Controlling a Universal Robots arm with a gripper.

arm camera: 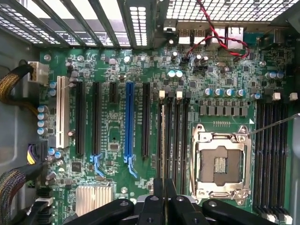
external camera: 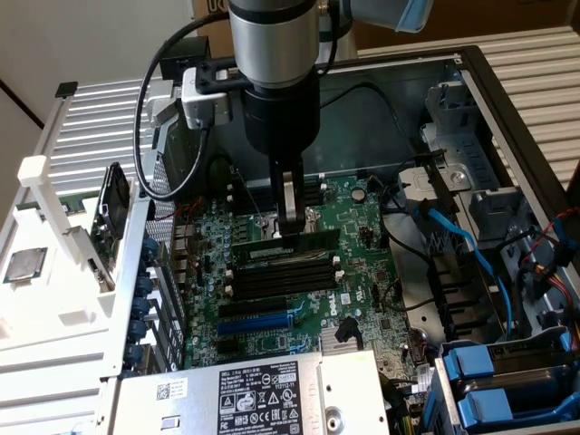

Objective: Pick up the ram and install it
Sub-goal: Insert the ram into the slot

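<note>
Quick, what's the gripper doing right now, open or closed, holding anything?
Gripper: closed on the ram, holding it on edge at the black memory slots.

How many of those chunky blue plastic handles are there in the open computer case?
2 chunky blue plastic handles, both at the exterior view's lower right: one above, one below it. Others may be hidden beyond the frame.

A pale wall (external camera: 91, 36) stood behind the work area, crossed on the exterior view's left by a dark diagonal band. Brown cardboard boxes (external camera: 489, 18) sat in front of it toward the exterior view's right. A white ribbed surface (external camera: 535, 63) showed on both sides of the open computer case (external camera: 507, 118). Bright, even light filled the scene and shone through the case's perforated grille (arm camera: 225, 7).
</note>
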